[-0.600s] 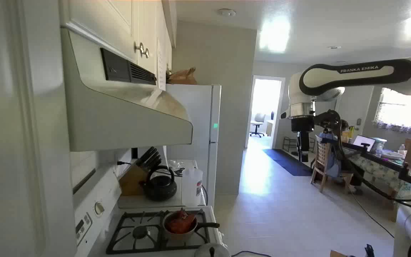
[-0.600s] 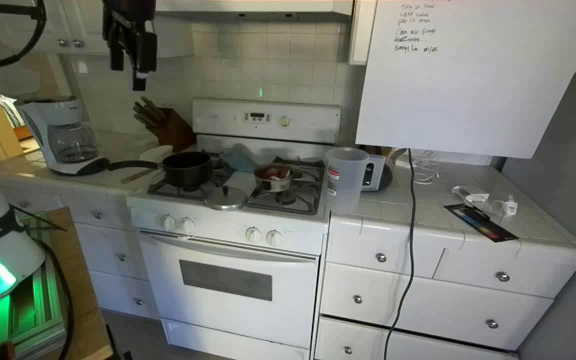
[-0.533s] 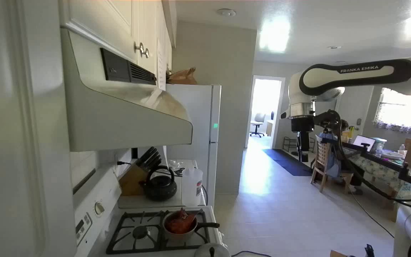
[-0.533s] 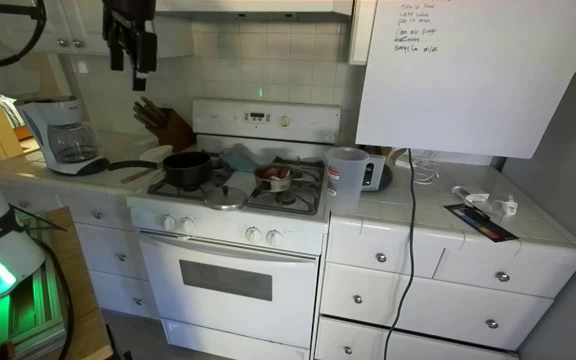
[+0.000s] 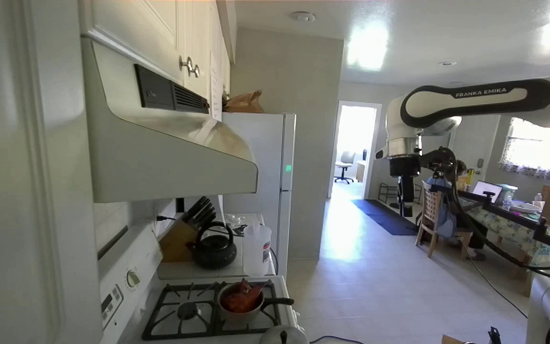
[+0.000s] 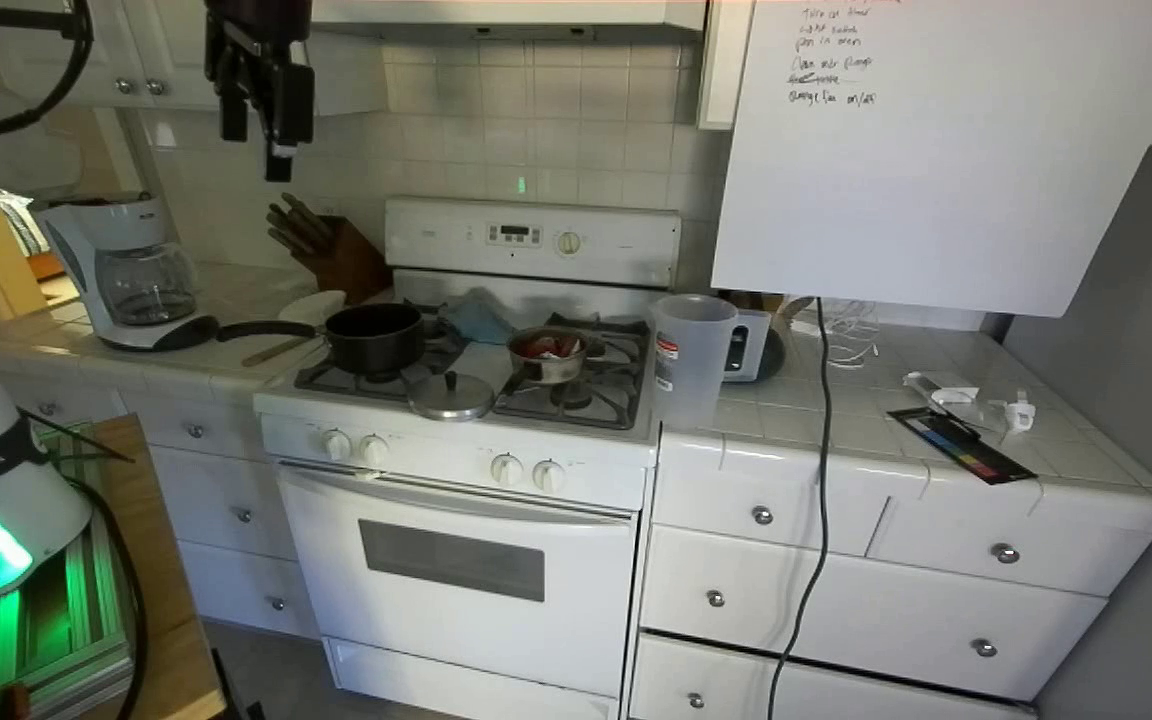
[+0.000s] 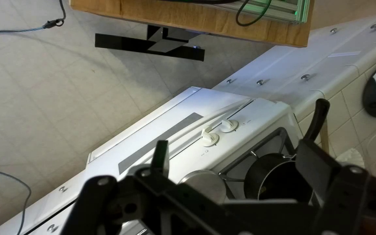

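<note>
In an exterior view the gripper (image 5: pixel 405 213) hangs high w/ long axis vert., tips down, well right of the stove (image 5: pixel 141 263), touching nothing; seen side-on, so can't tell its spread from here. Small pan (image 5: pixel 237 316) on the stove has red stuff (image 5: pixel 244 299) inside, handle pointing right. Fridge (image 5: pixel 258 153) & laptop (image 5: pixel 487 189) show only here.

In an exterior view the black pot (image 6: pixel 376 355) sits at stove's left, long handle pointing left past the edge, over the counter (image 6: pixel 236 285) — long axis left-right. Lid (image 6: pixel 456 402) lies near it, right & on the near side, knob up. Gripper's far upper left, well apart from pot. Blue cloth (image 6: pixel 479 318) & color strip (image 6: pixel 964 447) show only here.

Wrist view: fingers (image 7: pixel 160 160) spread wide, nothing btwn — released. Pot's at right, partly hidden by one finger, handle toward far right; lid's left of it. Only this view looks down into pot & shows cable connector (image 7: pixel 53 23) on floor (image 7: pixel 44 98), far left.
</note>
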You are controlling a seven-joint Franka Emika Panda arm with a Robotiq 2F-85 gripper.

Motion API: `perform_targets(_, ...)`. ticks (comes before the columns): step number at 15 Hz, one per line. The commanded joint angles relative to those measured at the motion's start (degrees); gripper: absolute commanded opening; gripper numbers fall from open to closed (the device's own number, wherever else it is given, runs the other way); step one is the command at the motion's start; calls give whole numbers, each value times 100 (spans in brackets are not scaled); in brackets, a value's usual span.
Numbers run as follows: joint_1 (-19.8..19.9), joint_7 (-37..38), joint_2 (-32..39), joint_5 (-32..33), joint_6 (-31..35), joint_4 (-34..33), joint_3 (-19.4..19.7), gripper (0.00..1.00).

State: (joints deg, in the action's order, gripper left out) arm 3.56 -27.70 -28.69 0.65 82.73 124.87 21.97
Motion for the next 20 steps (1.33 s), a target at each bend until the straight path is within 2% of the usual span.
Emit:
perform_targets(1,157,-63,37,-51,-12,-14,-120,100)
perform_targets(6,267,-108,54,79,220,87,-77,100)
perform_targets(8,383,-62,150,120,580,198,-34,100)
perform_targets(14,622,268,663,-161,2283,535,-58,100)
perform_targets(20,447,1375,1608,-529,3697,375,-624,100)
